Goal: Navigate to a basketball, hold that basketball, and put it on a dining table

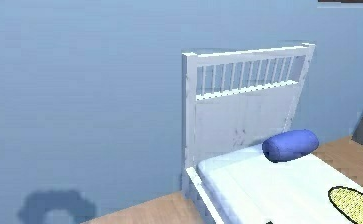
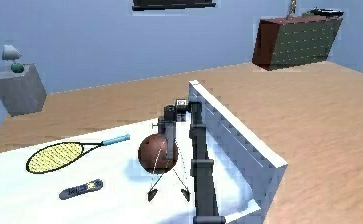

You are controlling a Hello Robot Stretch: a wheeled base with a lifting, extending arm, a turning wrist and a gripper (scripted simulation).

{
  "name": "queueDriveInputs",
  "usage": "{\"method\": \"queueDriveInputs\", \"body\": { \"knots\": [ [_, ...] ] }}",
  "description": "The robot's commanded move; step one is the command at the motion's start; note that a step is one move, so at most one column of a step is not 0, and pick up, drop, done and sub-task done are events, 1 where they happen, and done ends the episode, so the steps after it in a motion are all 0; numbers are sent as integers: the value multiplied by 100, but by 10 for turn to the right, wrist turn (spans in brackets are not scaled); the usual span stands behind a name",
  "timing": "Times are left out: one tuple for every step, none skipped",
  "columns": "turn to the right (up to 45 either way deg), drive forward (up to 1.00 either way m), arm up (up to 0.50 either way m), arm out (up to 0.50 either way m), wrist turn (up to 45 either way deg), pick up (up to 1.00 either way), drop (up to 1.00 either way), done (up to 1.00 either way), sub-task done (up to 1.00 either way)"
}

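Observation:
A dark brown-orange basketball [image 2: 157, 152] shows in the arm side view against the pale sheet of a bed [image 2: 49, 190]. The dark arm bar [image 2: 201, 165] rises from the bottom edge, and the gripper [image 2: 169, 188] reaches left from its far end, with its thin fingers [image 2: 154, 192] running past the ball. The ball sits right at the gripper with the bed behind it, so I cannot tell whether the gripper holds it.
A yellow tennis racket [image 2: 61, 156] and a dark remote [image 2: 81, 189] lie on the bed. A white slatted bed end [image 2: 234, 135] runs beside the arm. A grey nightstand [image 2: 19, 90] and a dark dresser [image 2: 294, 42] stand by the wall. Ahead are a white headboard [image 1: 244, 85] and a blue pillow [image 1: 289, 146].

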Motion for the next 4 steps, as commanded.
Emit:
{"method": "queueDriveInputs", "body": {
  "knots": [
    [0, 0, 0, 0, 450, 0, 0, 0, 0],
    [0, 0, 0, 0, 450, 0, 0, 0, 0],
    [0, 0, 0, 0, 450, 0, 0, 0, 0],
    [0, 0, 0, 0, 180, 0, 0, 0, 0]
  ]
}}
